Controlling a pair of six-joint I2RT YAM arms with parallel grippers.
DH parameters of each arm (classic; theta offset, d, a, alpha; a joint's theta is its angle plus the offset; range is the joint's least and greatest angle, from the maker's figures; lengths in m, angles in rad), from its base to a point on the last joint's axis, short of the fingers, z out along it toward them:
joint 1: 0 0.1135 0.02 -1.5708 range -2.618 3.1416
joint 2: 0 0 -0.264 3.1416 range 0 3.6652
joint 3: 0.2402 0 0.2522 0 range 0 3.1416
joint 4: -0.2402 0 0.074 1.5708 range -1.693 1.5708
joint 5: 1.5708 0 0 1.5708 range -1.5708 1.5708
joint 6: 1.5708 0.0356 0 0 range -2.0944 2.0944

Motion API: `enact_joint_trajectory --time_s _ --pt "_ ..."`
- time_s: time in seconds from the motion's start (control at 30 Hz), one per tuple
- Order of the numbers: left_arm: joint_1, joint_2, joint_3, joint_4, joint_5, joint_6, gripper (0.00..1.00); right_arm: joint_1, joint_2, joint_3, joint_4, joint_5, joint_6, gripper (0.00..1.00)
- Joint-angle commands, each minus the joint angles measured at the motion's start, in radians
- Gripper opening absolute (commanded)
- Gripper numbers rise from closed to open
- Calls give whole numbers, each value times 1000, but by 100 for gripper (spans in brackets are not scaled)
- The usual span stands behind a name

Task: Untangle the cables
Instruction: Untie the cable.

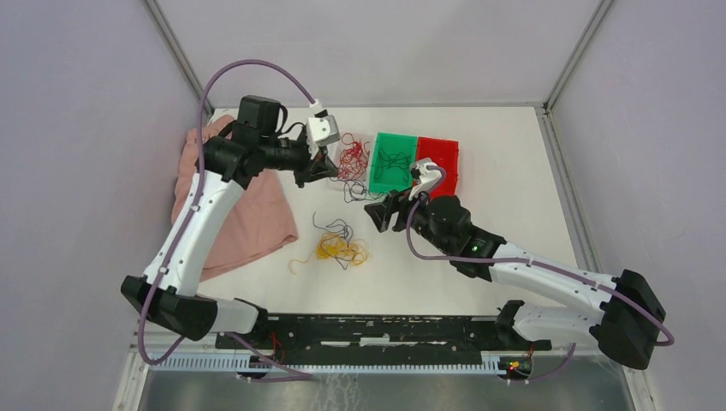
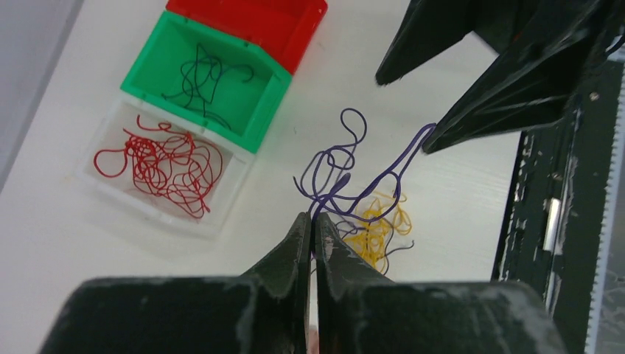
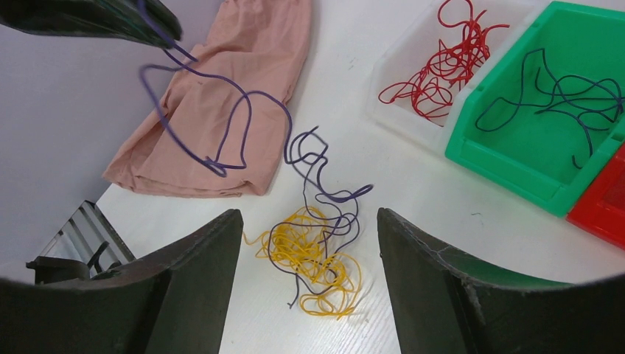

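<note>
A: Status?
B: On white counter (image 1: pixel 514 257): thin red wires (image 2: pixel 166 162) sit in clear plastic bin (image 2: pixel 225 195), dark-blue wires (image 3: pixel 567 94) in green plastic bin (image 3: pixel 501 158).
A: Remaining?
B: Yellow-orange wire tangle (image 3: pixel 313 258) mid-counter, thin purple wire (image 3: pixel 249 94) threaded thru it. L jaws clamped on purple end, held high; R jaws wide apart above tangle. Past halfway, approx.
</note>
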Motion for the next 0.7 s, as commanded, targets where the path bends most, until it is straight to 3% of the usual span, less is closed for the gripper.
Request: enact_joint_trajectory --time_s 0.0,0.67 --pt "-46 -74 47 28 74 -113 9 -3 19 64 92 -25 -12 75" --pt "-189 -137 -48 70 -59 0 7 -5 -32 63 102 -200 28 74"
